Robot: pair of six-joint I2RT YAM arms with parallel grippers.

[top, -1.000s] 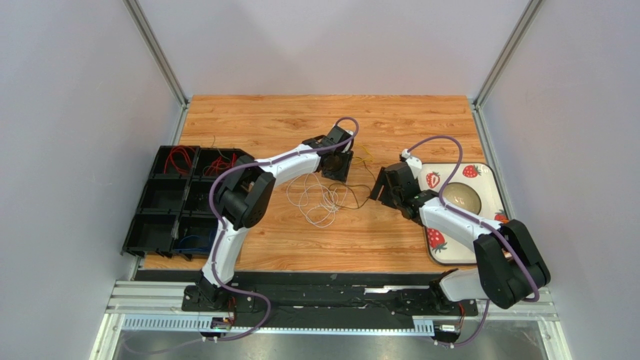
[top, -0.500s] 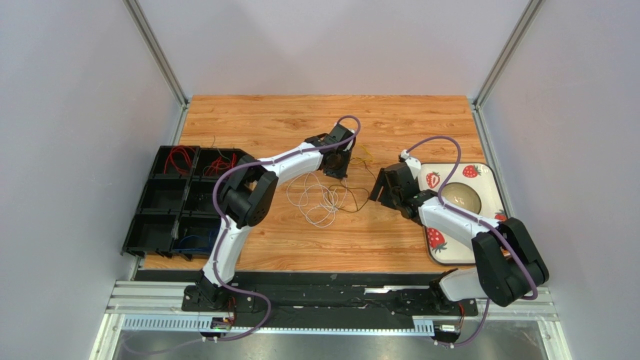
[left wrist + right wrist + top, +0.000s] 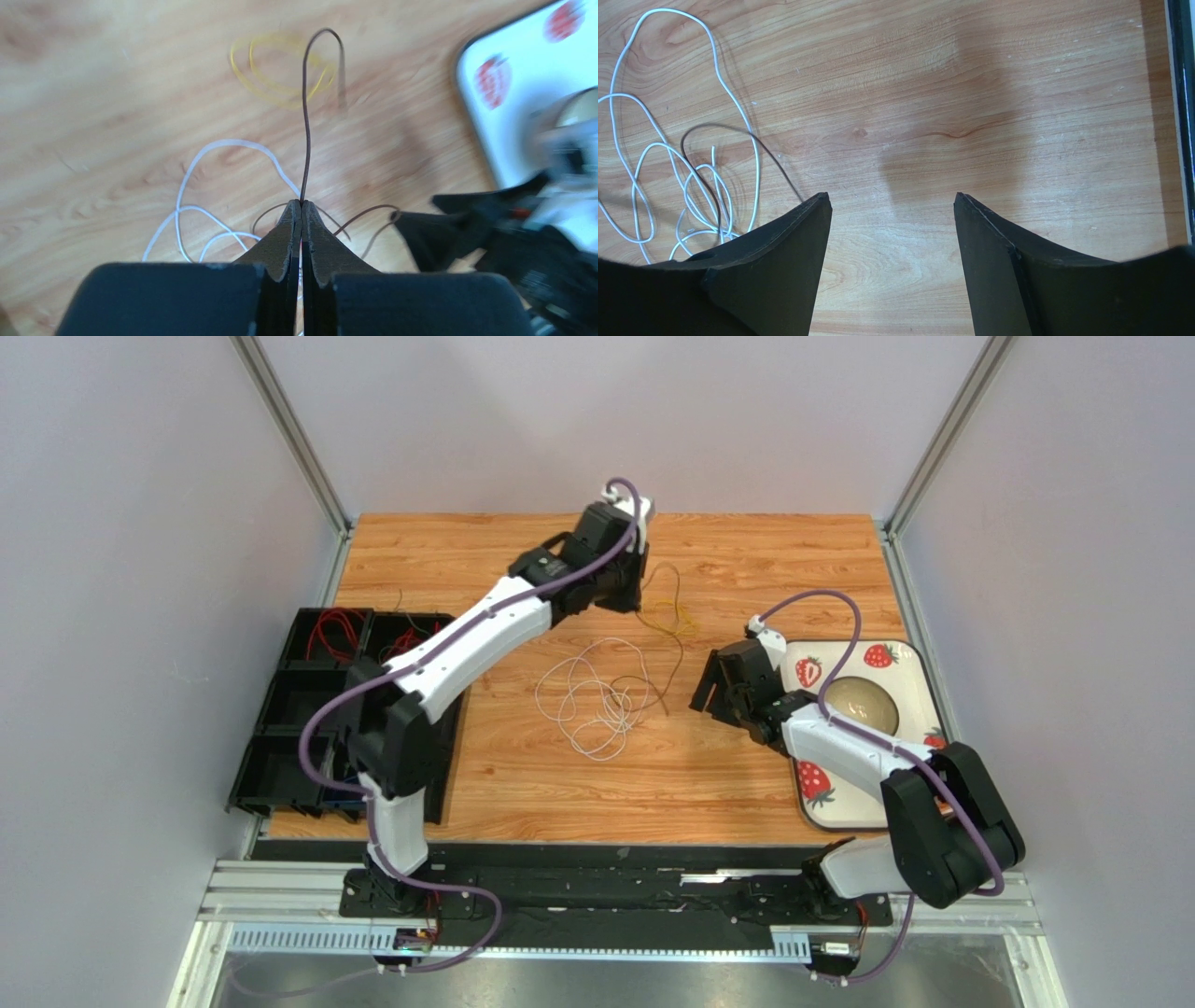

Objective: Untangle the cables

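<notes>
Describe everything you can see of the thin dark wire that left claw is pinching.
The dark wire is hair-thin, brownish-grey and looks flexible. The left gripper is shut on it, pinching one spot. From there it runs out in a narrow hairpin arch over the wooden table, and further dark loops curl out beside the pinch. Whether it touches the white cable is unclear.

the light brown wooden table looks smooth, slightly glossy; the thin white cable plastic-coated; the black plastic bins at left matt.
</notes>
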